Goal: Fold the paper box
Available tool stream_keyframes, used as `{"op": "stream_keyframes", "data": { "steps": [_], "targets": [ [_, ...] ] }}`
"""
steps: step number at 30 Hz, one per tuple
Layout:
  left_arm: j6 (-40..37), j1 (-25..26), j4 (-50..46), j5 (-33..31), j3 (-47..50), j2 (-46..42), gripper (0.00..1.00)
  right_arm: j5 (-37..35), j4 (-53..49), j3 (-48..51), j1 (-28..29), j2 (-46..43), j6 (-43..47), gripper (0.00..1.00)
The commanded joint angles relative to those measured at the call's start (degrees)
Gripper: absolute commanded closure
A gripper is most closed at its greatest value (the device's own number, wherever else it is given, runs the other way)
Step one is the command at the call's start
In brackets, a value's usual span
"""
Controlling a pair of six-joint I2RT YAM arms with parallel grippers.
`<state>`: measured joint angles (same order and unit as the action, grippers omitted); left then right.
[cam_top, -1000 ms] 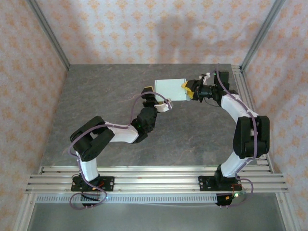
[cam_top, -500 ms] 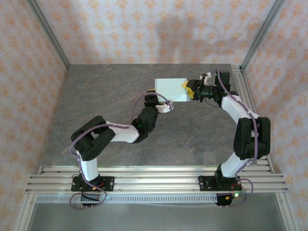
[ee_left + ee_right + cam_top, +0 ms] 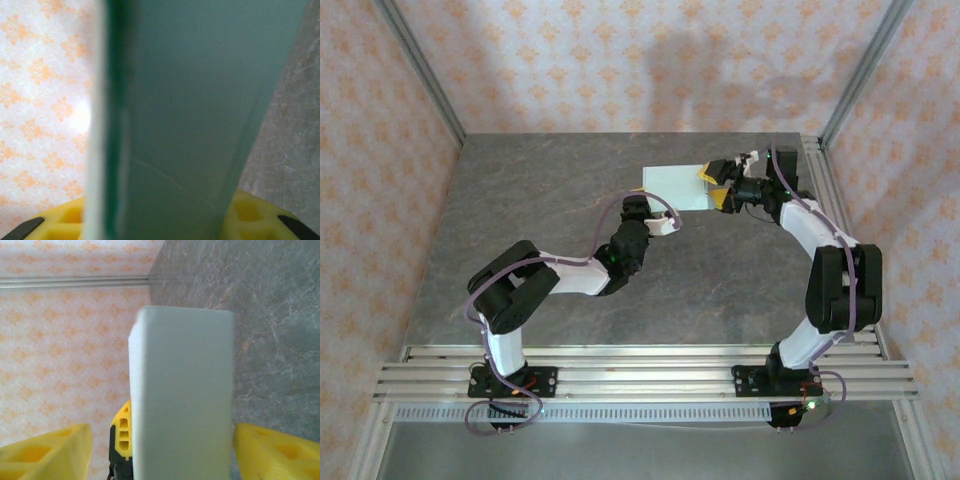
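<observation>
**Inspector:** Count, please.

**Assistant:** One paper box (image 3: 675,187), two arms, two sets of fingers.

**Inspector:** Edges and room?

**Assistant:** The box is over the far middle of the bench (image 3: 540,220), short of the back wall (image 3: 620,60). Bare bench lies open to its left and toward the near edge.

**Inspector:** Box against fingers?

**Assistant:** The left fingers (image 3: 248,212) are clamped on its near-left corner, with card between both pads. The right fingers (image 3: 55,450) stand apart astride its right end. One is just beside the card; the other shows a clear gap.
</observation>
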<state>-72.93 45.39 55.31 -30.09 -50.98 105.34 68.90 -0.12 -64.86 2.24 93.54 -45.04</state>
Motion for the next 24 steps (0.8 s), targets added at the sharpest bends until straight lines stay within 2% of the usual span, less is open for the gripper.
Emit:
{"op": "stream_keyframes", "data": {
  "steps": [1,6,8,10,13,19,24],
  "targets": [
    [7.20,-0.13,-10.38,-0.46,-1.58,-4.42,0.64,-4.26,4.28,0.61,0.09,-3.35,0.59,0.19],
    [21.36,-1.57,-32.26,3.92,-4.22,-9.79,0.62,-8.60,6.96,2.10,-1.62,-4.71,1.58,0.17],
    [28.69,-3.00,-47.23,9.85,-7.84,-11.66,0.61,-10.64,6.48,2.93,-2.59,-5.78,3.50,0.17],
    [33.49,-4.16,-57.52,14.76,-10.23,-12.72,0.62,-12.20,3.79,2.94,-3.11,-6.95,7.70,0.18],
    [35.79,-4.86,-65.99,19.52,-11.07,-13.74,0.62,-16.07,-1.76,2.66,-3.12,-8.70,14.81,0.18],
    [39.60,-8.35,-85.17,33.80,-17.74,-12.17,0.64,-20.47,-10.89,2.20,-2.77,-14.00,31.45,0.20],
    [41.00,-10.00,-97.41,41.12,-23.31,-9.00,0.63,-27.62,-21.36,0.84,-0.71,-19.28,45.59,0.20]
  ]
}}
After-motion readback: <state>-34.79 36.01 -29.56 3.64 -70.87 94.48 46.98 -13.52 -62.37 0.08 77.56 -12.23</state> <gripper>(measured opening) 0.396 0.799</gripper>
